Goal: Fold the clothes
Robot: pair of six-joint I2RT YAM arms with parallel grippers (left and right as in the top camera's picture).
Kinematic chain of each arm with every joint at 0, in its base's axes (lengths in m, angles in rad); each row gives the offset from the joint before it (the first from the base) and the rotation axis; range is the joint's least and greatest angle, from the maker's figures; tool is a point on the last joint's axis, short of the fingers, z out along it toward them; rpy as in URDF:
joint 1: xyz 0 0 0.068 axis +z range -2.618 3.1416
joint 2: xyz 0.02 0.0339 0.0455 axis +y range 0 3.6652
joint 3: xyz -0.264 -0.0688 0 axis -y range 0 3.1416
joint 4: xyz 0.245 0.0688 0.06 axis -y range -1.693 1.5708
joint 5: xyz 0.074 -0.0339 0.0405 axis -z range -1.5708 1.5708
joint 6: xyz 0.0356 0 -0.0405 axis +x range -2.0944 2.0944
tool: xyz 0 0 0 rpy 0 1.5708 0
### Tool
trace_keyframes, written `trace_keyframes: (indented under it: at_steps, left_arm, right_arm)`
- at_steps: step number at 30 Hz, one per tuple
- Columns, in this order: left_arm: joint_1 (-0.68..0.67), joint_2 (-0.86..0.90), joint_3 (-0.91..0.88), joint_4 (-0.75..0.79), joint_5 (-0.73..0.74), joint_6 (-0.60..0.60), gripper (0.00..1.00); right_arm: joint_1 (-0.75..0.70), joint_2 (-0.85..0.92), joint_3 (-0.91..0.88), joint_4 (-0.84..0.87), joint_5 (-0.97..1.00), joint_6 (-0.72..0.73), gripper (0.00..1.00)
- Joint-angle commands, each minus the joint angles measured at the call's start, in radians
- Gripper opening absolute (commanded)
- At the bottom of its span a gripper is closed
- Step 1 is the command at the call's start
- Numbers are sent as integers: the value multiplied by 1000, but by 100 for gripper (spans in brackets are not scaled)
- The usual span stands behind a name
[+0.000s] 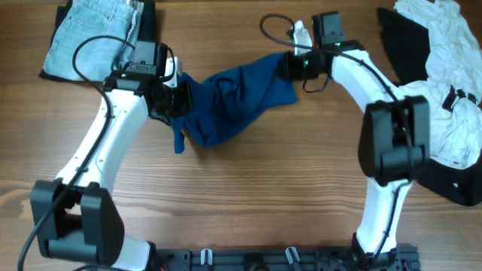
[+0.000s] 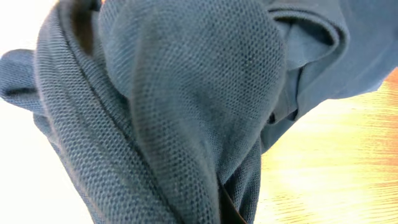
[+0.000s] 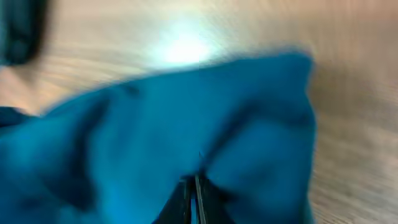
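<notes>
The clothes point(image 1: 233, 98), a deep-blue shirt, are bunched and stretched between my two grippers over the middle of the wooden table. My left gripper point(image 1: 179, 96) is shut on the shirt's left end, and a fold hangs below it. In the left wrist view the knit fabric point(image 2: 186, 93) covers the middle of the frame and hides the fingers almost fully. My right gripper point(image 1: 288, 68) is shut on the shirt's right end. In the right wrist view its dark fingers point(image 3: 185, 202) meet with blue cloth point(image 3: 186, 124) pinched between them; that view is blurred.
Pale blue jeans point(image 1: 94, 34) lie on a dark garment at the back left. A heap of white and black garments point(image 1: 444, 83) covers the right side, close to the right arm. Bare wood table point(image 1: 248, 196) lies in front of the shirt.
</notes>
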Motion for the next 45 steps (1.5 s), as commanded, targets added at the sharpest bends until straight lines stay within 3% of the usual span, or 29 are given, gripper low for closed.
trace_keyframes:
  at_steps: [1,7,10,15,19,24,25,26,28,29,32,35,45]
  left_arm:
    - [-5,-87,-1,0,-14,16,4]
    - [-67,-97,-1,-16,-31,-3,4]
    - [-134,-97,-1,-29,-166,-41,4]
    - [-146,-97,-1,-25,-239,-41,4]
    - [-123,-97,-1,15,-313,-40,4]
    - [-109,-97,-1,54,-312,-40,4]
    - [-109,-97,-1,54,-312,-40,4]
    - [-109,-97,-1,54,-312,-40,4]
    - [-109,-97,-1,55,-295,-40,4]
    - [-109,-97,-1,55,-285,-40,4]
    - [-109,-97,-1,55,-282,-40,4]
    - [-109,-97,-1,55,-282,-40,4]
    - [-110,-97,-1,54,-262,-40,4]
  right_arm:
    - [-2,85,-11,-54,87,36,4]
    - [-2,110,-50,-227,151,73,4]
    - [-2,110,-109,-315,152,96,4]
    - [0,89,-123,-433,132,84,4]
    - [3,-5,-122,-397,83,66,4]
    - [3,-254,-114,-335,82,27,4]
    - [4,-299,-114,-319,84,13,9]
    - [5,-341,-114,-294,107,13,22]
    - [7,-383,-114,-208,172,-14,66]
    - [7,-378,-115,-178,183,-13,72]
    - [7,-335,-117,-136,183,-30,74]
    - [14,-238,-117,-92,213,-35,68]
    - [126,-50,-121,-16,528,76,65]
